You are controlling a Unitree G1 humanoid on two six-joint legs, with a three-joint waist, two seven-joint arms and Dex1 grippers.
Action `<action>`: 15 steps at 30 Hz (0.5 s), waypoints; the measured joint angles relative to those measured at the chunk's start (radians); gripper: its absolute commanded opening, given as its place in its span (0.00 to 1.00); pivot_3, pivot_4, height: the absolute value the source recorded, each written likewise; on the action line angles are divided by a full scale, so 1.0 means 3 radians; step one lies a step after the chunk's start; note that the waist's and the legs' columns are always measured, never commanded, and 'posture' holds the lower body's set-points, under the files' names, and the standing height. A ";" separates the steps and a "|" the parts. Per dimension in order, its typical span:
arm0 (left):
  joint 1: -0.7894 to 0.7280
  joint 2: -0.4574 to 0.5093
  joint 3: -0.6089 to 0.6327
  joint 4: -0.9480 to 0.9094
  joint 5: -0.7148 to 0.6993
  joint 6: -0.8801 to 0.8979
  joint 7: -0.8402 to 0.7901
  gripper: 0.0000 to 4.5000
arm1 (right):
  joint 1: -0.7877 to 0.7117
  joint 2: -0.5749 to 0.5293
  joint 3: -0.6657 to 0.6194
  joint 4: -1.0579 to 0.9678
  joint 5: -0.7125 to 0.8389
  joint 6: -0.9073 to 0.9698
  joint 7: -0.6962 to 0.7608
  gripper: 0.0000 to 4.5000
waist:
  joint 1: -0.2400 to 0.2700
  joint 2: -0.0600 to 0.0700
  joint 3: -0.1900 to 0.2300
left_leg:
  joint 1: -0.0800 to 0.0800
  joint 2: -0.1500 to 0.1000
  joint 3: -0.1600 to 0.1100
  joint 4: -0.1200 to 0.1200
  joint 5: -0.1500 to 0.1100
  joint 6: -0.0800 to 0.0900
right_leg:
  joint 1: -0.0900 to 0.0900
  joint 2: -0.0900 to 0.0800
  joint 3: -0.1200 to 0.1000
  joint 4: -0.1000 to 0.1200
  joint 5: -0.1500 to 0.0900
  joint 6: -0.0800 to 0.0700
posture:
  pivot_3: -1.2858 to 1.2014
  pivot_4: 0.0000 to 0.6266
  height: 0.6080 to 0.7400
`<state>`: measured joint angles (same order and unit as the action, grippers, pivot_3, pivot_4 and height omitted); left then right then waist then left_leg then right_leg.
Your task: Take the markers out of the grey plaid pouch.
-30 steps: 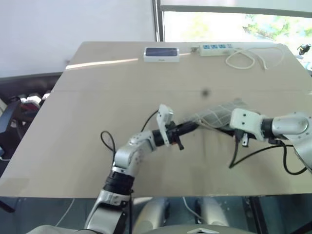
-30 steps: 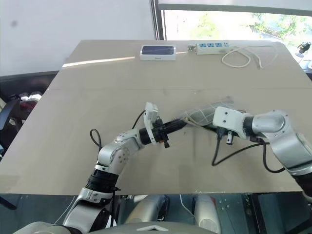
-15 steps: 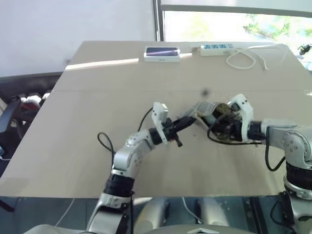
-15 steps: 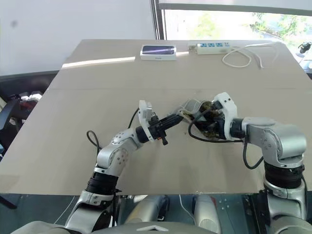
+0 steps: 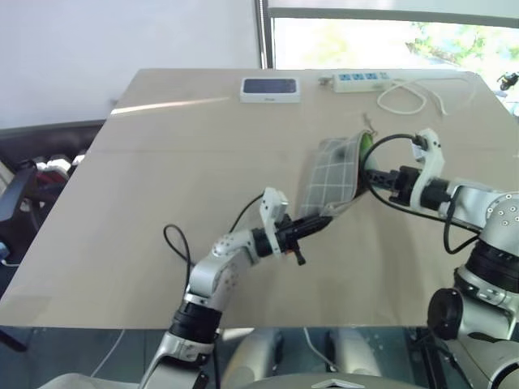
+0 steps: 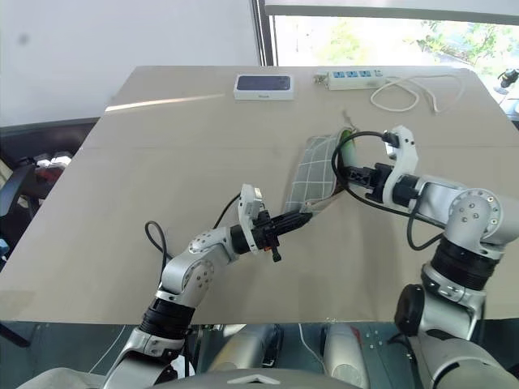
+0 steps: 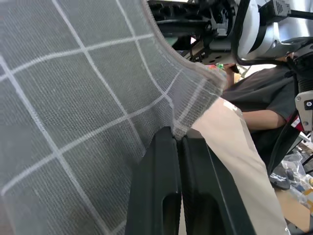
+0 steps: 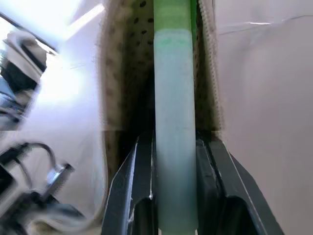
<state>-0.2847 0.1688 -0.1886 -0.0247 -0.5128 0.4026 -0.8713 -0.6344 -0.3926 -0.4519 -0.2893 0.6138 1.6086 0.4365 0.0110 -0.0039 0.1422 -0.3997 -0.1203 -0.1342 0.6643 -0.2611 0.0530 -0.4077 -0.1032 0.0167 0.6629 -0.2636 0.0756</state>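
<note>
With the table (image 5: 146, 194) as the landmark, the left gripper (image 5: 318, 225) sits over its near-middle, its two black fingers (image 7: 161, 186) pressed together on the lower corner of the grey plaid pouch (image 5: 331, 174), pinching the fabric flat between them. That pinch looks meant to anchor the pouch so that it does not travel along when something is drawn out of it. The pouch itself is lifted off the table top and hangs stretched between the two grippers, its plaid face turned toward the camera and its open mouth toward the right. At that mouth, over the right half of the table, the right gripper (image 5: 375, 173) has its fingers closed narrowly around a marker (image 8: 175, 122), a pale green stick with a brighter green end, which lies between the pads and runs straight into the pouch's spotted lining. The grip along the marker's length suggests a straight pull out of the opening, with the left gripper supplying the counter-hold. Whether other markers lie inside cannot be told. At the table's far edge rest a white-framed dark device (image 5: 270, 89) and a power strip (image 5: 361, 80) with its coiled cable, well apart from the work.
</note>
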 measured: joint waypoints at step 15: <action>-0.0133 0.0112 0.0236 0.0273 0.0120 -0.0244 0.0013 0.00 | 0.1266 -0.2395 0.1404 -0.0106 -0.0564 -0.2545 0.1849 0.08 | 0.0009 -0.0003 0.0004 | 0.0002 0.0004 0.0007 0.0005 -0.0001 0.0001 | 0.0002 0.0003 -0.0007 0.0000 0.0000 0.0002 | 0.52 0.24 0.98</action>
<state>-0.3247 0.2022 -0.1178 0.0573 -0.4768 0.3295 -0.8674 -0.2548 -1.1111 -0.0306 -0.3212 0.4447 0.8451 0.9913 0.0136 -0.0049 0.1435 -0.3992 -0.1192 -0.1322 0.6658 -0.2613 0.0532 -0.4070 -0.1024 0.0145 0.6628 -0.2636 0.0761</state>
